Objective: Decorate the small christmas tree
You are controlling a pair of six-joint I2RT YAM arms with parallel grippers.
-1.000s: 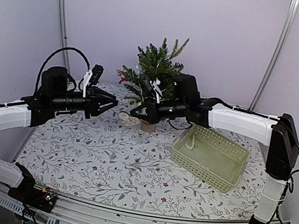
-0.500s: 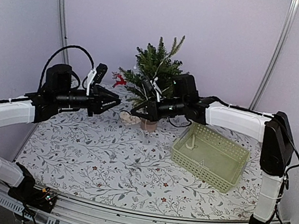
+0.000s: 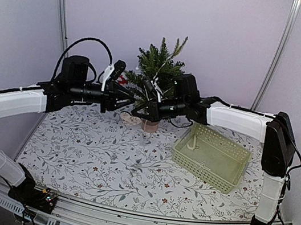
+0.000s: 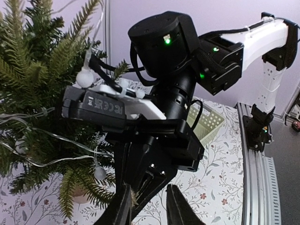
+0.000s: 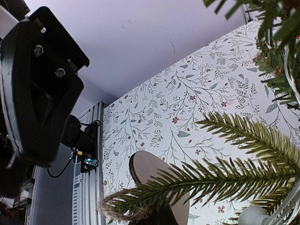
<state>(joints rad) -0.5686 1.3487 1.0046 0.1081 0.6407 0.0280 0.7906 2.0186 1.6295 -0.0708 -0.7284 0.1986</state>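
Note:
The small christmas tree [image 3: 159,68] stands at the back of the table, green branches [image 4: 33,93] strung with a clear wire of white bulbs [image 4: 99,172]. My right gripper [image 3: 137,110] is shut at a low branch tip [image 5: 154,197], pinching frayed twine [image 4: 133,199]. A brown wooden disc [image 5: 150,173] shows just beyond its tips; I cannot tell whether it hangs from the twine. My left gripper [image 3: 128,98] faces it from the left. Its fingers [image 4: 123,208] stand apart around the right gripper's tips, one touching the twine.
A pale green slotted basket [image 3: 213,155] sits right of the tree, under the right forearm. The small pale disc is just below the right gripper's tips, above the floral cloth. A red ornament [image 3: 123,78] hangs on the tree's left side.
The left arm has swung right and up until its fingers reach the right gripper's tips. The tree straightened slightly. The right gripper has stayed shut in place.

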